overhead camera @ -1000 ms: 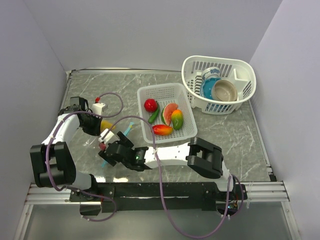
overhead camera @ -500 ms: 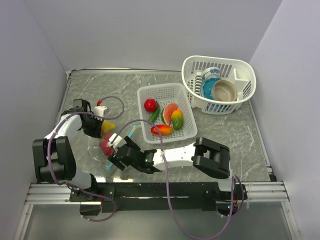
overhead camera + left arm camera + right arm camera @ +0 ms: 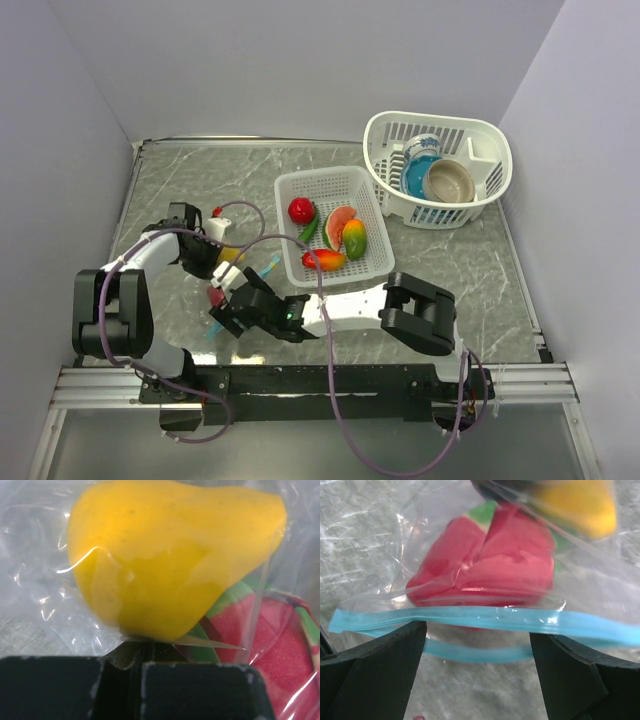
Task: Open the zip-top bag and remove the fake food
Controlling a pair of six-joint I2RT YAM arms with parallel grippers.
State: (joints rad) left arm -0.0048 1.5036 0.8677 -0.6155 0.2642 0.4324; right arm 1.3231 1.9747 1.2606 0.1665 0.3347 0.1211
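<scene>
A clear, floppy plastic zip-top bag (image 3: pixel 240 272) lies between the two grippers, with its zip edge toward the right one. The left gripper (image 3: pixel 140 666) is clenched on a fold of the bag's plastic at the end away from the zip. The right gripper (image 3: pixel 477 635) is released, its fingers wide. The teal-blue zip strip (image 3: pixel 485 617) runs crosswise from one finger to the other, and two teal lines show, one below the other. From above, the strip's long axis runs diagonally, with its far end toward a white rectangular slotted basket (image 3: pixel 318 174).

Two toys sit in the bag:
- One glossy yellow pear-shaped fruit (image 3: pixel 170 555) lies just beyond the left fingers.
- One red-pink piece with green edging (image 3: pixel 485 565) lies nearer the right gripper.

Five glossy toy foods (image 3: pixel 353 238) lie in the basket, beyond the right gripper.
</scene>
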